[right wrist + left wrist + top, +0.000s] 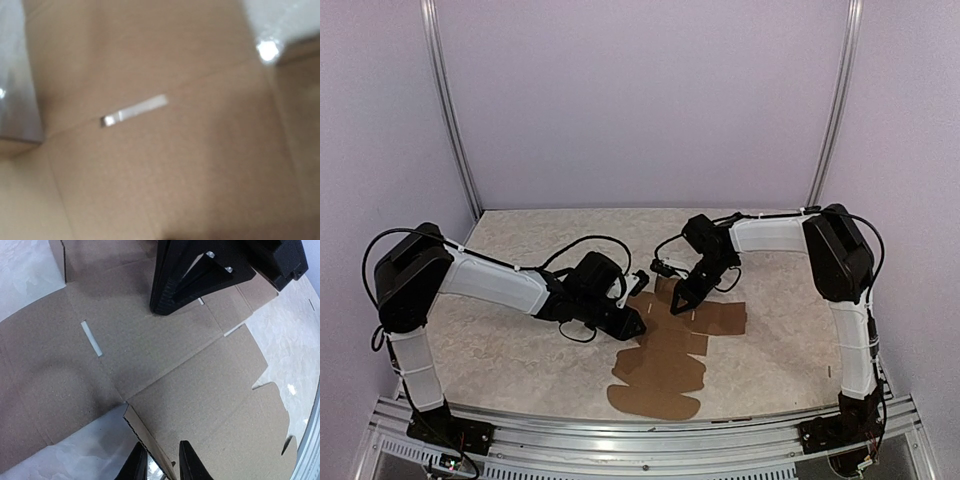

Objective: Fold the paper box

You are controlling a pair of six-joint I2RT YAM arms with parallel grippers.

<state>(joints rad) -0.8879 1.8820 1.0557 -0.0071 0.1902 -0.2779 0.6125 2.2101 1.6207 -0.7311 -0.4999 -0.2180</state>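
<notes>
Left claw (161, 464), bottom centre of its wrist view, sits w/ fingers slightly parted astride the raised left edge of the paper box (665, 365): released, not pinching. Box is a flat sheet on the table (510, 350), lower centre of top view, a panel at its far end already stood up. Right claw (678, 303) is clenched on nothing, tips pressed on a panel nr the sheet's top. To fold well, prob.: close left on the flap edge, lift along the crease, use right as hold-down so the sheet can't slide.
</notes>
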